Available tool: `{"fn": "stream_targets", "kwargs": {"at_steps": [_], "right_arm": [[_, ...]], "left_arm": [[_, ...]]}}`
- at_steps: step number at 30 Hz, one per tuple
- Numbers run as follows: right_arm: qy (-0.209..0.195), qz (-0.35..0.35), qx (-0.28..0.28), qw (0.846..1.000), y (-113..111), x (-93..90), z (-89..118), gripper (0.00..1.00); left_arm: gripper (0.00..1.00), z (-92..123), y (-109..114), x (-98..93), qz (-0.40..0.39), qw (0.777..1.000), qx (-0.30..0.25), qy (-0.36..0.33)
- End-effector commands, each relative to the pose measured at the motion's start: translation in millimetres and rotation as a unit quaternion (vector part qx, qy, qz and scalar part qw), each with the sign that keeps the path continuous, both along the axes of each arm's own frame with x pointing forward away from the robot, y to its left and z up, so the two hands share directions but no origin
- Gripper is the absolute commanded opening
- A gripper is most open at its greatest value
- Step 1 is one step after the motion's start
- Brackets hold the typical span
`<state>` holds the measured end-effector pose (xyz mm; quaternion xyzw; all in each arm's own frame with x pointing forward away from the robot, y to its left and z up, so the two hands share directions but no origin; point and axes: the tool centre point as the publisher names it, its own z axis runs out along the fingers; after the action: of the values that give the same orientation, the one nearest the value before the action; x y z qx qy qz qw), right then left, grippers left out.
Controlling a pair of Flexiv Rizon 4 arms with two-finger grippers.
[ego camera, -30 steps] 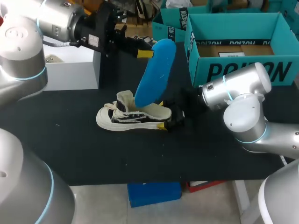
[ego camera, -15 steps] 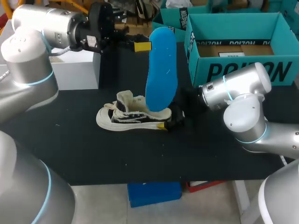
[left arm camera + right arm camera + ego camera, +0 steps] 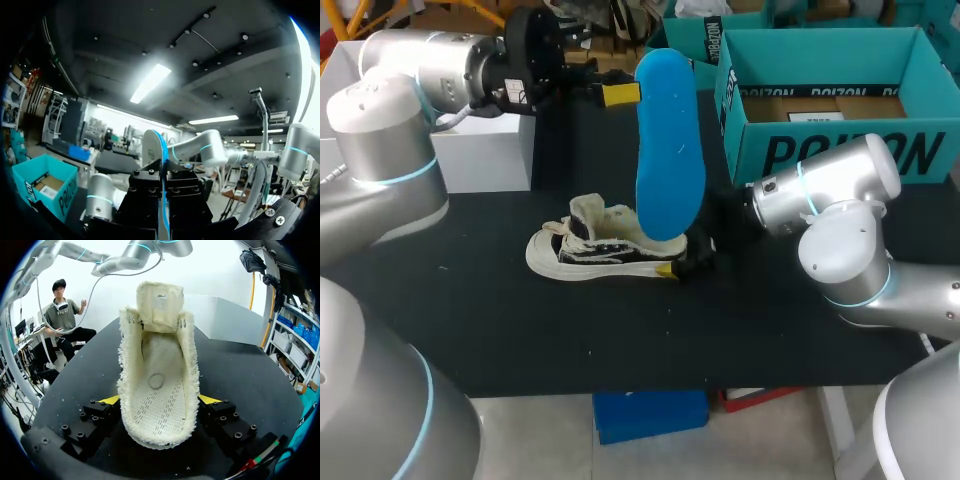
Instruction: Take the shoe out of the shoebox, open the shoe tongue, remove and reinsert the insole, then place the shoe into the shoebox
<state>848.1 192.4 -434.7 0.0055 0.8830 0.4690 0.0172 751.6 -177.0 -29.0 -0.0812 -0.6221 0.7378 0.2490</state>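
Left gripper (image 3: 620, 94), clamped on the blue foam insole (image 3: 668, 150), has swung it upright above the cream-and-black canvas shoe (image 3: 605, 245), seemingly clear; right gripper (image 3: 159, 401) pinches the shoe's heel on the black table (image 3: 520, 330); reinsertion follows.

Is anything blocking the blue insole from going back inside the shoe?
Nothing visible does. The flat blue foam insole hangs from the left end effector over the black-and-cream canvas shoe. The shoe's opening is empty, its tongue folded back, and the right end effector holds its heel.
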Motion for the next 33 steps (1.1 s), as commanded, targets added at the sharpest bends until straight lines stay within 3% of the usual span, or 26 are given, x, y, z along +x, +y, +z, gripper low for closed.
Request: {"fn": "stream_targets", "kwargs": {"at_steps": [1,10,29,30,31,33], "right_arm": [[0.000,-0.001,-0.001,1.000,-1.0,0.9,-2.8,0.00],[0.000,-0.001,-0.001,1.000,-1.0,0.9,-2.8,0.00],[0.000,-0.001,-0.001,1.000,-1.0,0.9,-2.8,0.00],[0.001,0.001,-0.003,1.000,-2.3,1.1,-2.1,0.37],[0.003,0.001,-0.006,1.000,-4.1,1.5,-1.2,1.00],[0.001,-0.002,-0.015,1.000,-7.9,2.1,1.6,1.00]], "left_arm": [[0.00,6.0,3.7,-4.0,0.004,1.000,0.003,-0.003],[0.00,17.5,5.1,-4.2,0.003,1.000,0.005,-0.012],[0.00,18.9,5.0,-3.1,0.003,1.000,0.003,-0.011],[0.00,18.9,5.0,-3.1,0.003,1.000,0.003,-0.011],[0.00,18.9,5.0,-3.1,0.003,1.000,0.003,-0.011],[0.00,18.9,5.0,-3.1,0.003,1.000,0.003,-0.011]]}}
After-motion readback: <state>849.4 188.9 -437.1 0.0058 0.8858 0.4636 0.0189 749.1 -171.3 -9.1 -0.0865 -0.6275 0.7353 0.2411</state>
